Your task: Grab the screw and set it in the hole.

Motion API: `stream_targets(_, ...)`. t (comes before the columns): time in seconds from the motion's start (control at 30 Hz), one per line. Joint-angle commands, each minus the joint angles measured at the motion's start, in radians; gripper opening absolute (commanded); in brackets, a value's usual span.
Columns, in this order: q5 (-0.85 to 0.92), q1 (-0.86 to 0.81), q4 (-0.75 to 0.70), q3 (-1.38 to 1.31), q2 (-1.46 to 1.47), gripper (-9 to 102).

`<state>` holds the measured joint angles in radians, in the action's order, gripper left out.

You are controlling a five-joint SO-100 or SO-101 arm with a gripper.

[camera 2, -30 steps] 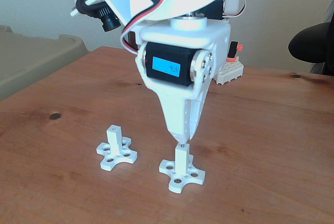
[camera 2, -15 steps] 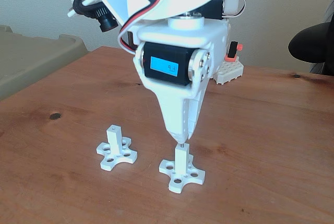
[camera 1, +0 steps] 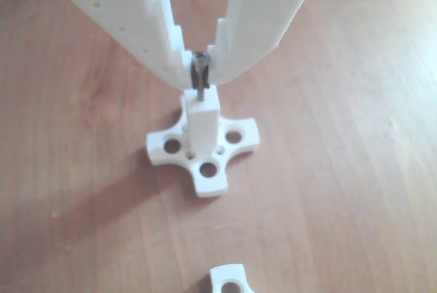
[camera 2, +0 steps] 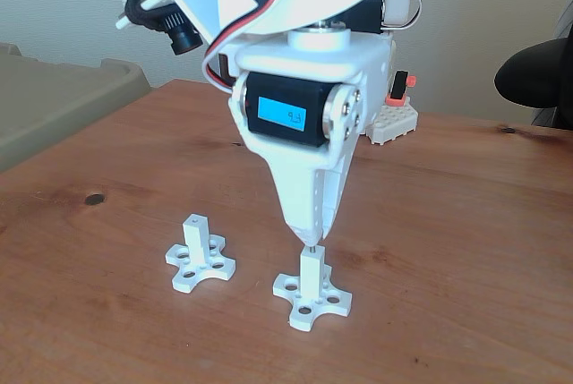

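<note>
Fixed view, L to R: spare post [camera 2: 200, 256] standing idle; end effector [camera 2: 311, 240] gripping screw [camera 1: 200, 78] upright, tip entering hole atop post [camera 1: 202, 123]. Advise: keeping it vertical, lowering slowly, releasing once seated.

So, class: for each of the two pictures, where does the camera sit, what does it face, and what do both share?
Other view: close above the white gripper, looking down at the thin grey metal screw and white square post.
Fixed view: table-side, facing the arm; gripper points down.
Shared: gripper, screw, post, brown wooden table.
</note>
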<state>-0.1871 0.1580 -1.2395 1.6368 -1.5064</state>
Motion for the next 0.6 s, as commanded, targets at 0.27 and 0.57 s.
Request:
stream_targets(0.27, 0.005, 0.0, 0.0, -0.018, -0.041, 1)
stream_targets(0.57, 0.003, 0.0, -0.006, -0.018, -0.041, 3)
